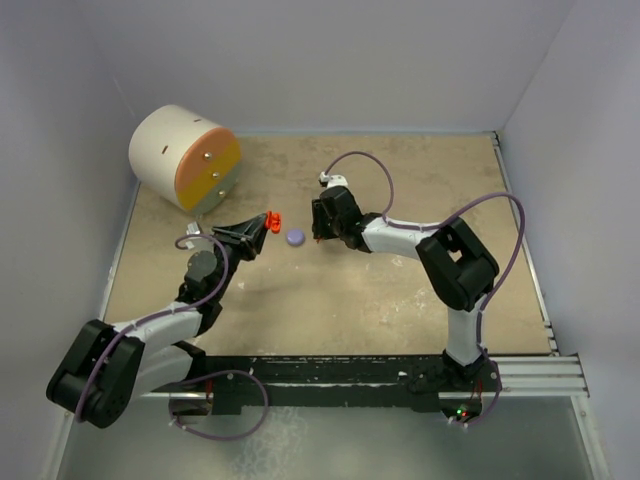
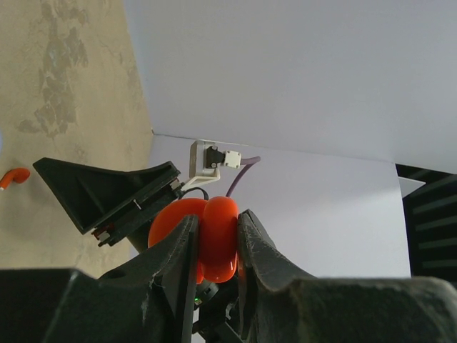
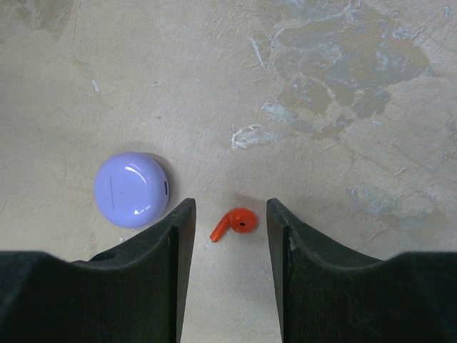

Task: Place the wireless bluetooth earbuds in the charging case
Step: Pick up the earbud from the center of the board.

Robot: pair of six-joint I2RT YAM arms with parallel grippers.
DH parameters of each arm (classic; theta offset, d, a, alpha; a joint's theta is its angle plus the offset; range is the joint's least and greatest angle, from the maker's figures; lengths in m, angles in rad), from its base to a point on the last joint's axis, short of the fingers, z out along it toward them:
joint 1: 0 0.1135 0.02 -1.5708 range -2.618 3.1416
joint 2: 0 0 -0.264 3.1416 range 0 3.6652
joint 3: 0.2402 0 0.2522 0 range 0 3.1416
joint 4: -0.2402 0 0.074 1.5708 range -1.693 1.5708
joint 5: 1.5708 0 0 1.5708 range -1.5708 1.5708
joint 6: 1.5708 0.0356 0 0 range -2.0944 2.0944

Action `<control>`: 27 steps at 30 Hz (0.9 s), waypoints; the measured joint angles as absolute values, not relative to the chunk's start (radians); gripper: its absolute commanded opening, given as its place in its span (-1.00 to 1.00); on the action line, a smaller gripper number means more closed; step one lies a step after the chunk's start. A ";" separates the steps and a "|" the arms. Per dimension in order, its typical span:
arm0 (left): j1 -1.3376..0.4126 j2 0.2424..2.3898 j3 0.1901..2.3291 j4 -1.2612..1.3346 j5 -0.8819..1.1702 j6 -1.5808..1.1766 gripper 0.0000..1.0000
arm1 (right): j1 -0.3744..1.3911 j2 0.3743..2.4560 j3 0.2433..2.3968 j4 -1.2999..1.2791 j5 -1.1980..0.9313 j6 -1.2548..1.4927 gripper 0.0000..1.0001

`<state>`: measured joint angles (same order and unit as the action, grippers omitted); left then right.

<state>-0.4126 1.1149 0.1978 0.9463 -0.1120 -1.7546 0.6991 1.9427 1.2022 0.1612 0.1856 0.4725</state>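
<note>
my left claw's [image 2: 217, 218] fingers hide the lower part of the red case [image 2: 218, 232] they pinch, from above my right claw [image 1: 322, 228] covers the red earbud [image 3: 234, 224] lying between its fingers, and there the case is too small to tell open from closed.

table [image 1: 400, 300]: tan, blotchy, pale worn patches all over | lavender round case [image 1: 295, 237] lying flat around mid-table, closed | tiny red earbud [image 3: 234, 223] loose on the surface just beside that case, not touching it | far left corner — big white cylinder [image 1: 185, 158] on its side, orange-yellow-green end face
</note>
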 measured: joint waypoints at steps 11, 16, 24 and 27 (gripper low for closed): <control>-0.413 1.122 0.189 0.973 -0.109 -1.762 -1.00 | 0.699 1.944 1.202 0.162 0.162 0.491 -0.02; -0.413 1.124 0.183 0.979 -0.109 -1.763 -1.00 | 0.695 1.945 1.195 0.162 0.157 0.498 0.00; -0.413 1.140 0.182 0.989 -0.109 -1.767 -1.00 | 0.686 1.971 1.182 0.173 0.136 0.507 0.06; -0.413 1.147 0.181 0.997 -0.108 -1.770 -1.00 | 0.686 1.971 1.180 0.178 0.134 0.508 0.06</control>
<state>-0.4126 1.1465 0.1810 0.9974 -0.1081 -1.7702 0.6861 1.9713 1.1805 0.1783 0.1341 0.5083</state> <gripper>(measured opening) 0.236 0.526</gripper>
